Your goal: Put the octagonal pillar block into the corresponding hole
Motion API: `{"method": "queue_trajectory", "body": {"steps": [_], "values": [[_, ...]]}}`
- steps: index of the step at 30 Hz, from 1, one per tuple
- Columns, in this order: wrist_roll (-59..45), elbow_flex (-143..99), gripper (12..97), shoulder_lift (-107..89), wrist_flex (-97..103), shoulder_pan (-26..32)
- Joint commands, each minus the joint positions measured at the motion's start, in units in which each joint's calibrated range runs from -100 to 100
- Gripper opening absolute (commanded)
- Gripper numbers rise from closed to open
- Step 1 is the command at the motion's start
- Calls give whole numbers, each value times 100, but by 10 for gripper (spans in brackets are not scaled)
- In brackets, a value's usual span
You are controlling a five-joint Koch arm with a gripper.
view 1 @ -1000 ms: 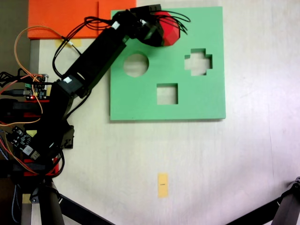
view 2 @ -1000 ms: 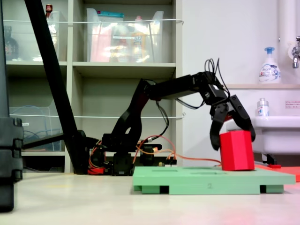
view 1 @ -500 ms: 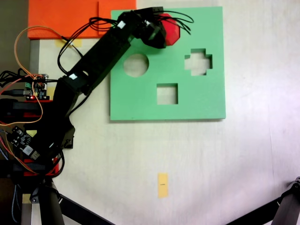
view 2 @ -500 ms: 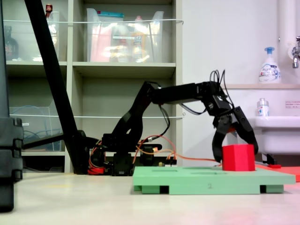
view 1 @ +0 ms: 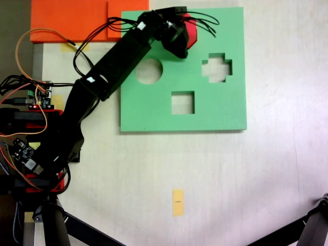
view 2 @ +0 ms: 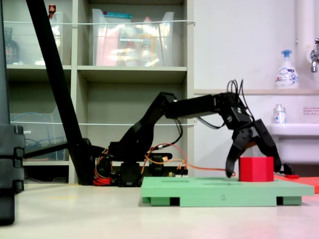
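Note:
The red octagonal pillar block (view 1: 192,35) (view 2: 255,169) stands upright, sunk partway into the green foam board (view 1: 215,115) (view 2: 219,190) near its far edge. The corresponding hole is hidden under the block and the gripper. My gripper (view 1: 183,37) (view 2: 253,172) hangs over the block, open. In the side-on fixed view its two fingers straddle the block, one on each side with small gaps, and their tips reach down close to the board's top.
The board also has a round cutout (view 1: 148,70), a cross cutout (view 1: 217,67) and a square cutout (view 1: 183,102). Orange foam sheets (view 1: 72,20) lie beside the board. Arm base and wiring (view 1: 31,128) sit at the left. A yellow tape mark (view 1: 178,202) is on the table.
The block has gone down from standing tall on the board to sitting low in it. The jaws have spread apart and let go of it; the arm stretched further out.

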Motion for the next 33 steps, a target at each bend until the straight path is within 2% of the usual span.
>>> {"method": "queue_trajectory", "body": {"steps": [1, 7, 11, 13, 17, 19, 21, 23, 24, 27, 30, 33], "values": [[5, 243, 962, -884, -238, 54], [-117, 303, 956, -2895, -1124, 49], [-747, 323, 956, -4515, -1788, -83], [-1407, 323, 956, -5339, -2298, -215], [-3204, 313, 954, -7001, -2963, -889], [-3228, 313, 909, -7644, -2963, -1250], [-3399, 293, 898, -8118, -2972, -1617], [-4337, 273, 730, -8537, -2953, -2256], [-4757, 263, 689, -8635, -2915, -2486], [-5573, 263, 641, -8677, -2674, -2921], [-5744, -16, 634, -9012, -2549, -2916], [-6496, -2339, 626, -10660, -1576, -2882]]}}
